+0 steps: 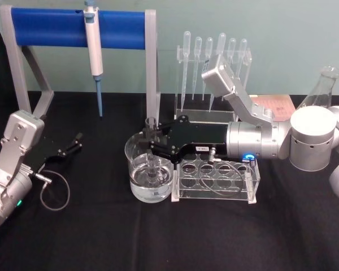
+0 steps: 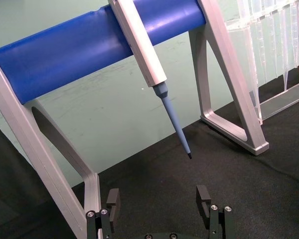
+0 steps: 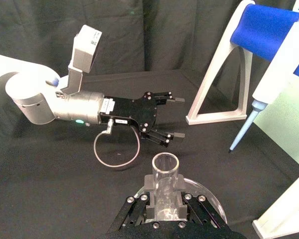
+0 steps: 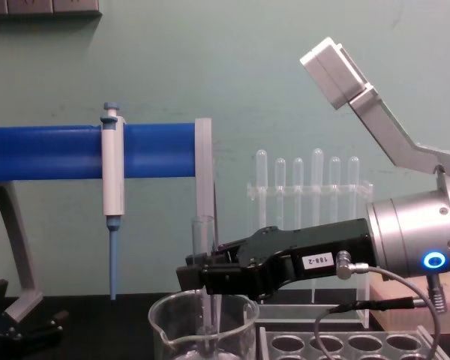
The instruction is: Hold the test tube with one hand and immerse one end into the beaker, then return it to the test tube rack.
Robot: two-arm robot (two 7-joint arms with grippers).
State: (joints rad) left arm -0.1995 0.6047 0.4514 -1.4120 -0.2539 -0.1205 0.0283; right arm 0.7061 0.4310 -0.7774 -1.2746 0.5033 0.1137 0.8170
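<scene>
Gripping the tube [image 1: 151,129] in the right hand [image 1: 152,144], jaws closed on the glass a little below its open rim, upright, with that rim poking up above the fingers. Reaching down from the fingers into the beaker [image 1: 137,186], set directly under the hand, round end seemingly in the liquid [image 1: 151,182] at the bottom, though hard to say how deep. Judged as the dipping step in hand, with the return to the rack [image 1: 214,195], lying just under the wrist and beside the beaker, not yet done. Worth treating the tube as light, stiff and brittle: thin smooth glass, slick under hard pads and slicker once wet at the lower end. Best held where gripped now, high on the dry part, squeezing only enough to stop any slide and never hard enough to crack. Lift straight up to clear the beaker's rim before drawing back toward the wrist, then lower plumb into a rack hole without knocking the walls. Parked well off beyond the fingertips, low by the table [image 1: 158,243]: the left hand [image 1: 73,144], jaws apart and holding nothing.
</scene>
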